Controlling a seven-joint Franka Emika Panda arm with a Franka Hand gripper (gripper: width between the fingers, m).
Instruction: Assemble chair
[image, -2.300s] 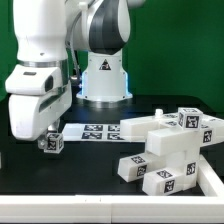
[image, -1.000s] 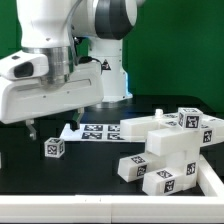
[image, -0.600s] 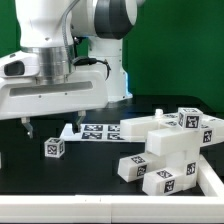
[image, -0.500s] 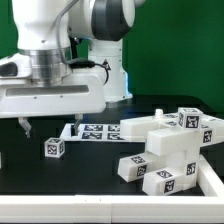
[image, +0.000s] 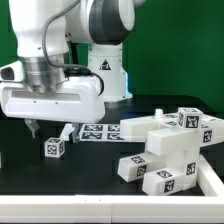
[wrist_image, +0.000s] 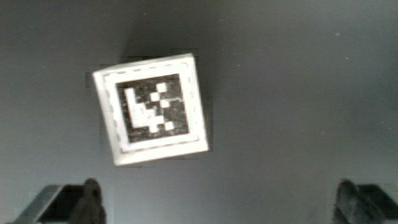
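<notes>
The chunky white plastic chair body (image: 168, 148), a stack of blocky slabs carrying small black-and-white square tags, sat on the dark surface (image: 90, 170) toward the exterior view's right, with a flat slab reaching out from its upper part toward the middle of the scene. Well apart from it, toward the exterior view's left, a small loose white chair piece (image: 54, 148) with a black-and-white tag on its face lay alone on the surface. In the wrist view that same small piece (wrist_image: 155, 108) showed as a tilted white rectangle with its tag facing the camera, resting on the dark surface (wrist_image: 302, 60). The robot's gripper (image: 48, 129) hung above the small piece, its two dark fingers (image: 33, 128) spread wide and holding nothing; in the wrist view the fingertips (wrist_image: 71, 201) stood far apart at either side of the frame, clear of the piece. The thin flat white marker board (image: 95, 131) lay on the surface between the gripper and the chair body, partly hidden behind the big white robot arm (image: 55, 60).
</notes>
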